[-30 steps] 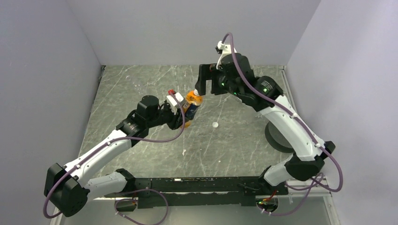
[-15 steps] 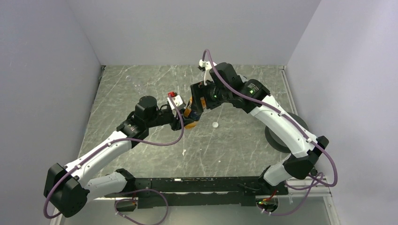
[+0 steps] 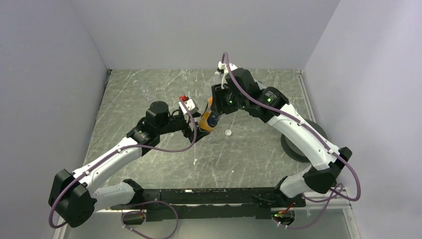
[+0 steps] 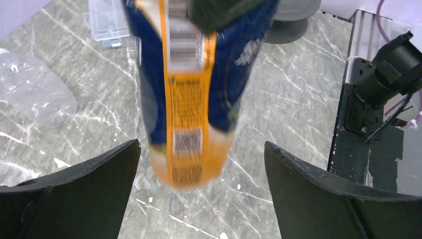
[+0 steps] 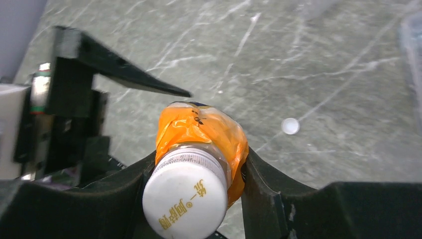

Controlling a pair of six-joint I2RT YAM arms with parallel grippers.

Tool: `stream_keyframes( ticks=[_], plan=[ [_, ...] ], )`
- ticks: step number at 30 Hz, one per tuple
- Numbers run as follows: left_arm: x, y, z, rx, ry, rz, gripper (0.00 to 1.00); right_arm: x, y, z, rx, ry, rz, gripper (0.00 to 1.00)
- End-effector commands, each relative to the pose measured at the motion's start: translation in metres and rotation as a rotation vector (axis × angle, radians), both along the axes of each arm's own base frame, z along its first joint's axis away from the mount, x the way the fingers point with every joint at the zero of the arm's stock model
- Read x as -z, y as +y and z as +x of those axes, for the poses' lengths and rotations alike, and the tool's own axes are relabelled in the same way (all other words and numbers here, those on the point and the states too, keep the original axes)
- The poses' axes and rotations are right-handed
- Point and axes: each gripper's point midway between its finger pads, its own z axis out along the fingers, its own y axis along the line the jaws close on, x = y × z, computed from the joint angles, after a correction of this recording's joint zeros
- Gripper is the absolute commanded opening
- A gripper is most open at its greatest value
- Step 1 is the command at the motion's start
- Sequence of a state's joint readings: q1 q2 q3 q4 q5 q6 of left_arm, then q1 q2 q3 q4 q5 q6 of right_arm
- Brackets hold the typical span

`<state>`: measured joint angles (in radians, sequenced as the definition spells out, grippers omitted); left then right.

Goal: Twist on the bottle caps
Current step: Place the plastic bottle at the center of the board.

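the right tool clamps the orange bottle at its neck, just under its white cap, over the middle of the tabletop, well away from every edge. the left tool stands wide, both fingers apart from the bottle's body. counted: one orange bottle, one clear bottle lying down, one loose cap on bare tabletop nearby, one clear box, one black disc by the right edge.

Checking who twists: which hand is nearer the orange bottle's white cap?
Right. The right hand clamps the neck just under the white cap; the left hand, open, flanks the orange bottle lower down, not touching.
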<state>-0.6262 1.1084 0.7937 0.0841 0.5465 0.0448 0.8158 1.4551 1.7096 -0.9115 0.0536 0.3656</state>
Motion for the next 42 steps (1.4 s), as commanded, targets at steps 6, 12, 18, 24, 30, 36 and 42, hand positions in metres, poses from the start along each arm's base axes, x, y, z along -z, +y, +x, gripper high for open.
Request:
stream_keyframes(
  ticks=[6, 12, 18, 24, 30, 36, 42],
  plan=[
    [-0.028, 0.026, 0.027, -0.234, 0.005, 0.025, 0.99, 0.015, -0.099, 0.057, 0.366, -0.101, -0.103, 0.29],
    [-0.037, 0.05, 0.038, -0.377, 0.064, 0.01, 0.99, 0.044, -0.134, 0.088, 0.517, -0.143, -0.172, 0.29],
    [-0.037, 0.066, 0.045, -0.448, 0.179, -0.039, 0.99, 0.072, -0.151, 0.118, 0.579, -0.176, -0.195, 0.29],
    [-0.024, 0.075, 0.053, -0.494, 0.293, -0.02, 0.99, 0.095, -0.156, 0.138, 0.585, -0.187, -0.205, 0.3],
    [-0.022, 0.077, 0.056, -0.5, 0.284, -0.005, 0.99, 0.115, -0.158, 0.148, 0.577, -0.149, -0.235, 0.31],
    [-0.018, 0.083, 0.062, -0.546, 0.306, 0.031, 0.99, 0.133, -0.161, 0.149, 0.573, -0.107, -0.243, 0.33],
    [-0.014, 0.081, 0.061, -0.531, 0.314, 0.043, 1.0, 0.142, -0.164, 0.148, 0.576, -0.084, -0.245, 0.43]
  ],
)
